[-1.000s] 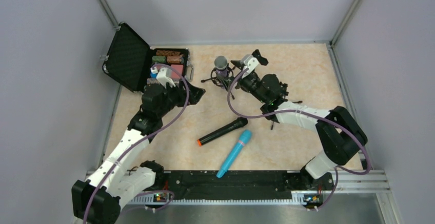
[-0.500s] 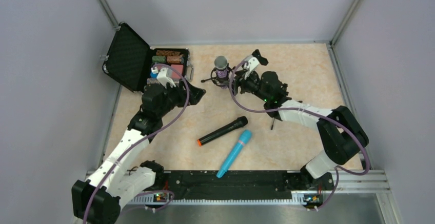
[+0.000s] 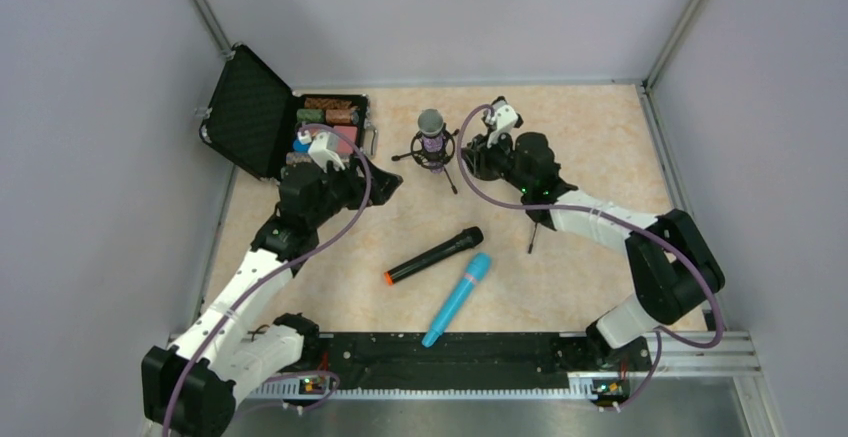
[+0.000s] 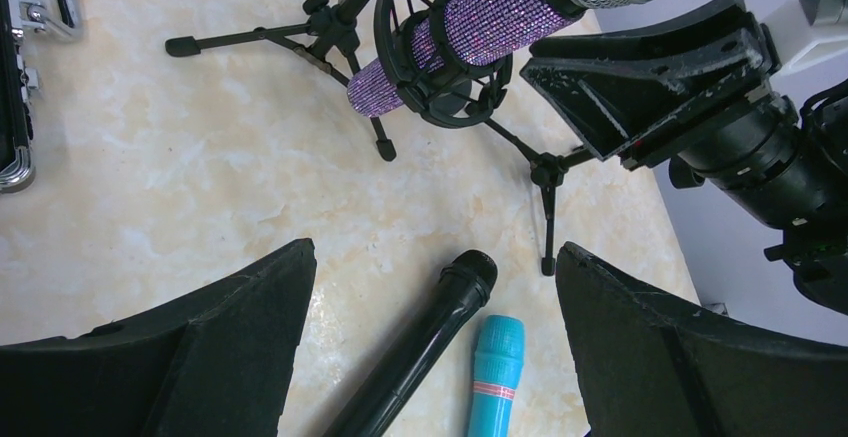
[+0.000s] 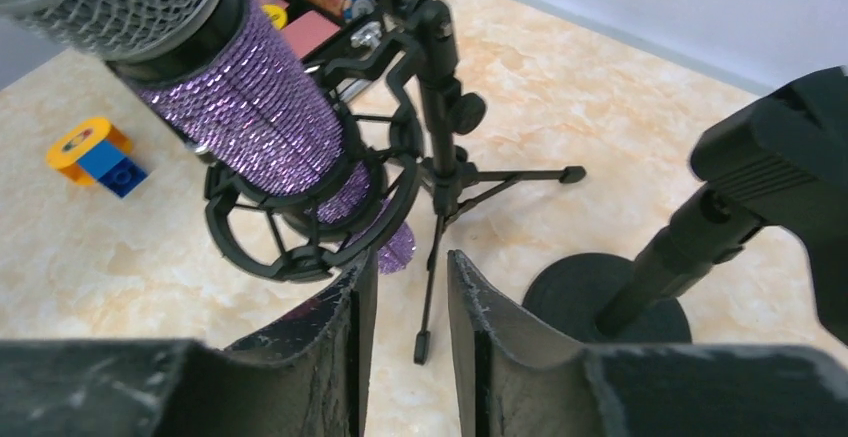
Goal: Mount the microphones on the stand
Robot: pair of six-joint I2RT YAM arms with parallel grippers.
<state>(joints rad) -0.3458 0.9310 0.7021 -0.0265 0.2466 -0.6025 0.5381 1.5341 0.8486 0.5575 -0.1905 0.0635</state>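
Three microphones are in view. The purple microphone [image 3: 431, 132] sits tilted in the ring mount of a black tripod stand [image 4: 330, 22] near the table's far edge. The black microphone [image 3: 433, 255], orange at one end, and the blue microphone [image 3: 457, 299] lie close together at mid-table. Bare marbled tabletop [image 3: 600, 127] runs along the right wall and between the loose pair and the open black case [image 3: 255, 112] in the far left corner. The left gripper [image 4: 435, 252] hangs above the table, fingers spread wide, holding nothing. The right gripper [image 5: 410, 262], just beside the purple microphone, has its fingers almost pressed together. A tripod leg shows through the thin slit, and I cannot tell whether they touch it. A reddish band on the blue microphone and a round mark on an orange-and-blue block [image 5: 95, 152] are too small to read. A round-footed black pole [image 5: 610, 307] stands nearby, its top hard to make out.
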